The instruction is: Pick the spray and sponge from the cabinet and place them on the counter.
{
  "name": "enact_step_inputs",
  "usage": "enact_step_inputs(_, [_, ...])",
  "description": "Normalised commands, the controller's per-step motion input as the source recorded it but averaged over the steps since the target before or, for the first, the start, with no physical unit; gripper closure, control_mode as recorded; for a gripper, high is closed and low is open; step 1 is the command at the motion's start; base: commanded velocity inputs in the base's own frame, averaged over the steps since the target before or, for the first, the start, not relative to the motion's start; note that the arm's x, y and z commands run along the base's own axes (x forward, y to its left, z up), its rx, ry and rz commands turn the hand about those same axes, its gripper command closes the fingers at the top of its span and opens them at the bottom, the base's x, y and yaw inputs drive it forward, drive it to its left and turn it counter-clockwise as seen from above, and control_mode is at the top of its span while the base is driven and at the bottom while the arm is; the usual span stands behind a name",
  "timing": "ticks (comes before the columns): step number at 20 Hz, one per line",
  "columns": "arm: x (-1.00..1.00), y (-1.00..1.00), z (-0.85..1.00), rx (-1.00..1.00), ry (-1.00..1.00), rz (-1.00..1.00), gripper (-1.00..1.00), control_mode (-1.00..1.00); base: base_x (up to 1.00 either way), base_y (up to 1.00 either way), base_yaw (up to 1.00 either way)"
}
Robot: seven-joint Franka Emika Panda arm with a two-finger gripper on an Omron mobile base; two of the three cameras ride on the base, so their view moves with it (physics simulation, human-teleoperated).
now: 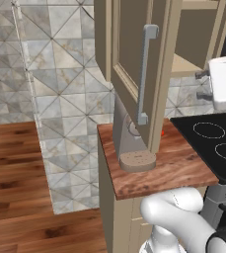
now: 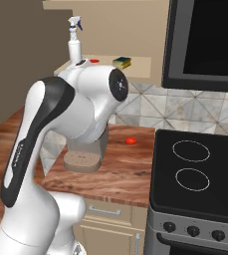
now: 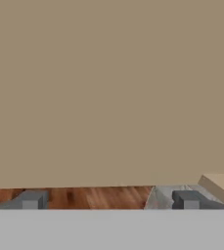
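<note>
A: Beige cabinet [image 1: 134, 54] door is seen swung open at the upper centre of the left base view. Spray [image 2: 74, 42] and sponge [image 2: 121, 62] are both noted on the cabinet shelf, upper left of the right base view, well apart from each other. Nothing has been moved to the counter [image 2: 125, 164] yet; both picks are judged outstanding.

B: Orientation?

A: Spray is recorded upright, long axis vertical, nozzle pointing toward frame right. Sponge lies flat, green side up, long axis roughly left–right.

B: Claw?

A: Gripper [image 3: 111, 200] is logged with jaws spread wide, nothing held, facing a plain tan panel.
</note>
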Motion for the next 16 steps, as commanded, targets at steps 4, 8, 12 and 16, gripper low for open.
enact_step_inputs(4, [0.0, -0.01, 0.0, 0.11, 0.0, -0.15, -1.0, -1.0, 0.0, 0.0, 0.0])
enact_step_inputs(8, [0.0, 0.0, 0.0, 0.14, -0.01, -0.12, -1.0, -1.0, 0.0, 0.0, 0.0])
enact_step_inputs(12, [0.0, 0.0, 0.0, 0.15, 0.0, -0.08, -1.0, -1.0, 0.0, 0.0, 0.0])
enact_step_inputs(16, [0.0, 0.0, 0.02, 0.14, -0.02, -0.07, -1.0, -1.0, 0.0, 0.0, 0.0])
